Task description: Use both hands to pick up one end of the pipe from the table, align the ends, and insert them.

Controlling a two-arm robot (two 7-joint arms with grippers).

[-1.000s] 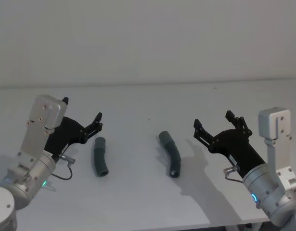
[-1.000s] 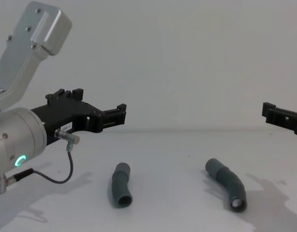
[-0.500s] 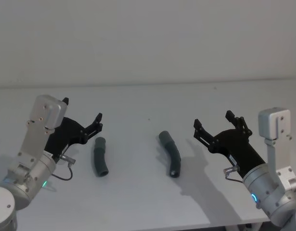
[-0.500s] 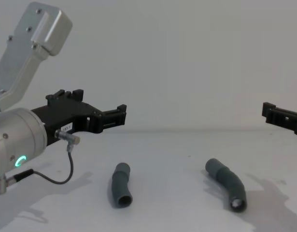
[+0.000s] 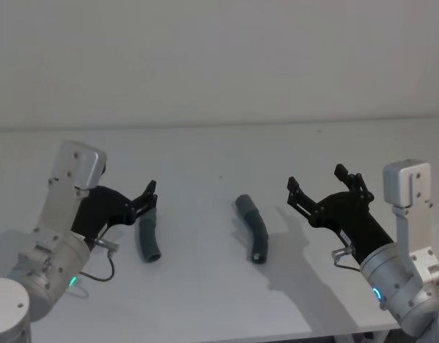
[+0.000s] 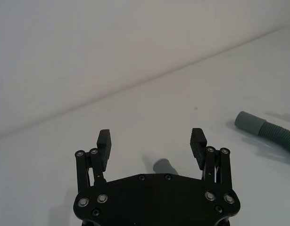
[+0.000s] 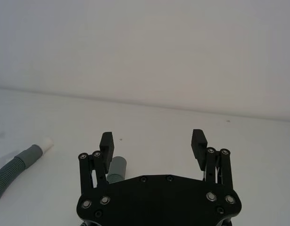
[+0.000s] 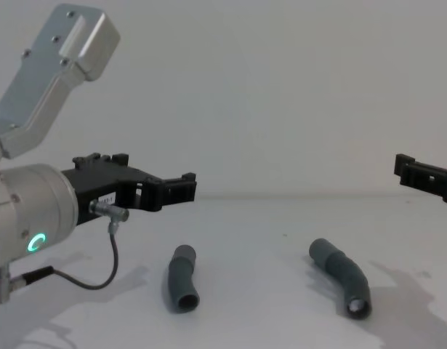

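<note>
I am working the approach: across the table (image 5: pixel 205 150) nothing is being held yet, so the pickup is what I am lining up. The left gripper (image 6: pixel 151 140) is hovering above the surface with its jaws spread wide. The right gripper (image 5: pixel 316 179) is doing the same on its side. The left piece (image 5: pixel 148 232) is lying under and just ahead of the left gripper, its far end showing between the fingers in the left wrist view, apart from them. The right piece (image 5: pixel 253 225) is lying well to the left of the right gripper, its cuff (image 7: pixel 116 168) sitting low beside one finger. A white tip (image 7: pixel 46 142) is pointing from what I take for the left piece. I am judging that each gripper needs lowering squarely over an end before closing.
</note>
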